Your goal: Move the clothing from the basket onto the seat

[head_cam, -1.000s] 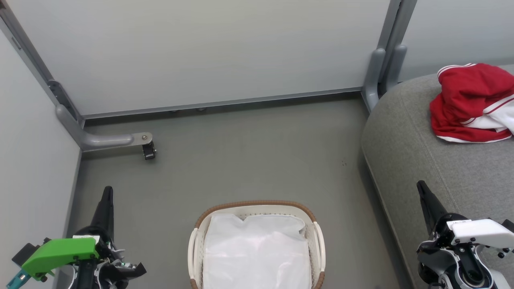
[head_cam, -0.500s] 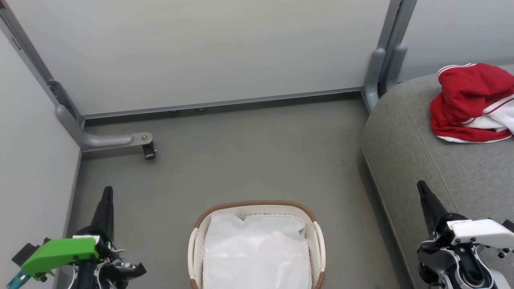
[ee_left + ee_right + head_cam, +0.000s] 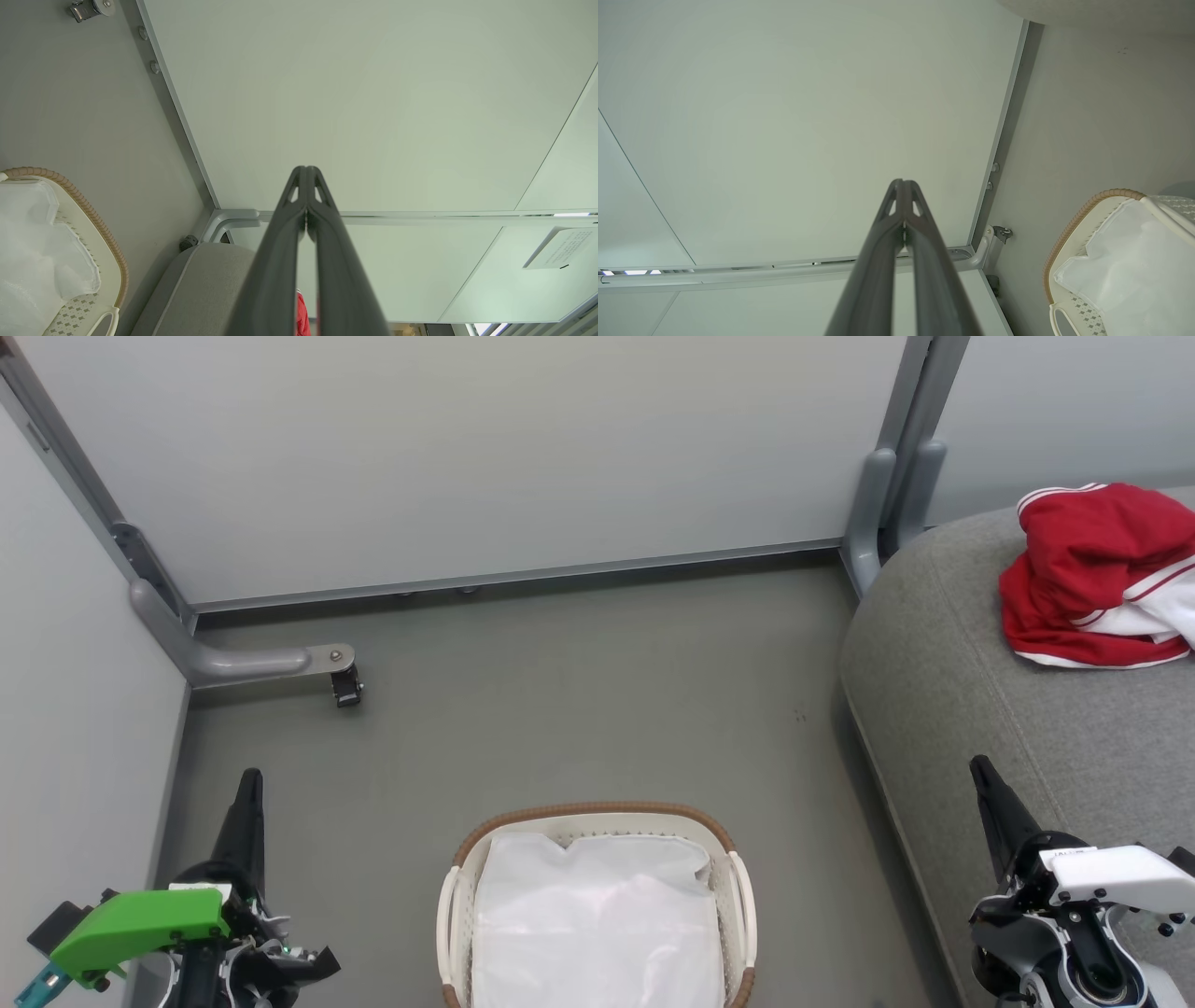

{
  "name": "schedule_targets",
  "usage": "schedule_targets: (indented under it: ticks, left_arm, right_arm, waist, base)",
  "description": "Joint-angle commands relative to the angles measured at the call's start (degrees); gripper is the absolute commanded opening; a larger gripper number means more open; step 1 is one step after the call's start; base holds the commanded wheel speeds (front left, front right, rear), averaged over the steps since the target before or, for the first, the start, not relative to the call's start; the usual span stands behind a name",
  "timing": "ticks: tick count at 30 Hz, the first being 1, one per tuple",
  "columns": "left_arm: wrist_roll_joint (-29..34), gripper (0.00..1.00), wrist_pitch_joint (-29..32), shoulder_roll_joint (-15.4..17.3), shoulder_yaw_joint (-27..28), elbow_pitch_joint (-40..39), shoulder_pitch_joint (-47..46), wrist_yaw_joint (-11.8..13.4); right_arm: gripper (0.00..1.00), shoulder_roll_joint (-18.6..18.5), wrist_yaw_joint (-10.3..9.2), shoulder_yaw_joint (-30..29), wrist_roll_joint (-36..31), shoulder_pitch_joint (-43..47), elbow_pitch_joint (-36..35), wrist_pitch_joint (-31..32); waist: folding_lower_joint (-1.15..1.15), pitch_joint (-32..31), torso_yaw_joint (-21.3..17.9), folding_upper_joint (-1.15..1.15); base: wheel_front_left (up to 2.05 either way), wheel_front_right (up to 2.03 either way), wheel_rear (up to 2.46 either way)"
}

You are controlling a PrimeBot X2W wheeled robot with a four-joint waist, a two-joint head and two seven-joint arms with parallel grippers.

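The left gripper [image 3: 249, 779], jaws pressed together and empty in its wrist view, hangs at the left edge of the floor [image 3: 597, 709]; the basket [image 3: 597, 810] mid-floor holds a white sheet [image 3: 597, 924]. The head view shows the clothing [image 3: 1092, 569] heaped at the far edge of the seat [image 3: 943, 709], with the right gripper [image 3: 982, 770] closed likewise.

r hand [image 3: 903, 184] shut, empty; basket [image 3: 1069, 233] w/ white sheet [image 3: 1134, 261] at right.

The basket [image 3: 594, 811] stands on the floor [image 3: 579, 691], with a sheet [image 3: 597, 924] in it. The seat [image 3: 971, 728] lies to its right, with the clothing [image 3: 1083, 569] on its far part, well apart from the basket.
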Motion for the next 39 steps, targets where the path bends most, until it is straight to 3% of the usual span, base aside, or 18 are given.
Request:
schedule_targets:
  ticks: [1,39]
  left_arm:
    - [-0.13,0.0,0.23,0.3,0.14,-0.14,-0.54,-0.25]
    - [-0.12,0.0,0.24,0.29,0.14,-0.14,-0.54,-0.26]
  right_arm:
    - [0.0,-0.19,-0.02,-0.14,-0.04,-0.44,-0.18,0.29]
    - [0.0,-0.02,-0.02,-0.36,-0.29,-0.47,-0.16,0.47]
  waist:
    - [0.0,0.0,0.0,0.0]
    - [0.0,0.0,0.0,0.0]
  base:
    - [0.0,0.0,0.0]
    - [0.0,0.0,0.0]
